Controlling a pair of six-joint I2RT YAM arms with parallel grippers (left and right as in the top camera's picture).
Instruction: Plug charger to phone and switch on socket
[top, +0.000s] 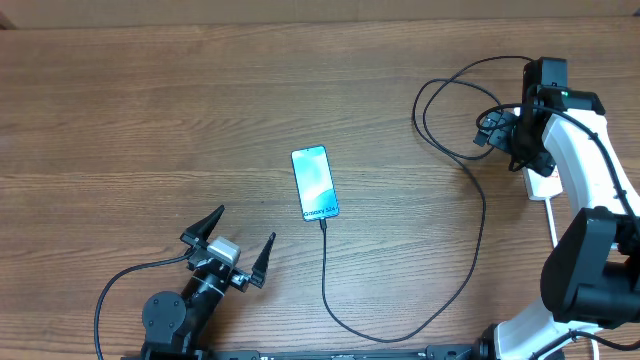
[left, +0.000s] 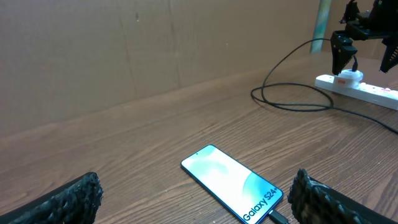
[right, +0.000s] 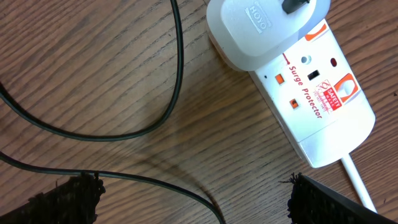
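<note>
Left hand (top: 246, 223): sitting near the near edge of the worktop (top: 120, 120), left of centre, fingers spread wide and gripping nothing, pointing toward the phone. Phone (top: 315, 183): lying flat about the middle of the worktop, screen up and glowing light blue with "Galaxy" lettering at its near end. Charger (top: 484, 230): its thin black cable is meeting the phone's near end, where the tip appears to be seated already. From there it is sweeping toward the near edge, curving back up the right side and coiling in loose loops just beside the socket. Its white plug body (right: 261, 28) is sitting in the end outlet. Socket (right: 317, 106): a white surge-protector strip lying close to the right edge, carrying small orange switches (right: 279, 78) just beside the plug; whether they are on or off cannot be told. Right hand (top: 508, 135): hovering over the socket's plug end, fingers fully apart, holding nothing. Judged remaining: pressing the switch only. Hazards:
- A wide finger may be landing on the wrong switch or on the plug body.
- The light strip may be sliding under the push.
- The slack loops lying under the right hand may be snagging, tugging the tip out of the phone.
</note>
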